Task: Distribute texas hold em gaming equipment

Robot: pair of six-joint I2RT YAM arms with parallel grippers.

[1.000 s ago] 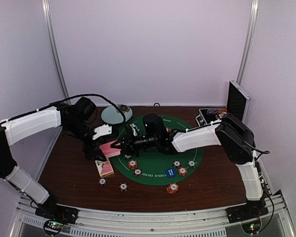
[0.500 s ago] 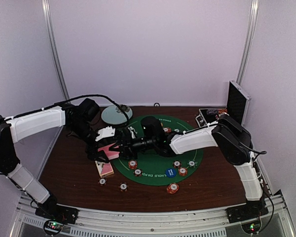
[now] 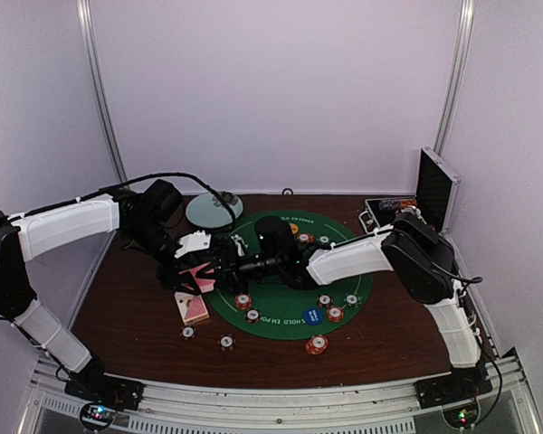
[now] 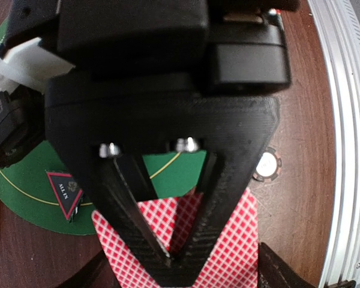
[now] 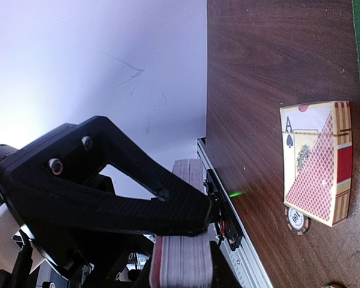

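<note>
The right gripper [image 5: 195, 231] is clamped on the deck of pink-backed playing cards [image 5: 180, 261] and holds it off the table at the left edge of the green mat [image 3: 281, 303]. The left gripper [image 4: 171, 263] has its jaws part open. Their tips stand apart, on either side of the deck.

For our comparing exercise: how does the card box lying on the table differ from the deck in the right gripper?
The card box lies flat on the wooden table, free of either gripper; the deck is clamped in the right gripper. The card box shows a printed ace of spades; the deck shows a checked card back and bare stacked card edges. Both are red and white.
</note>
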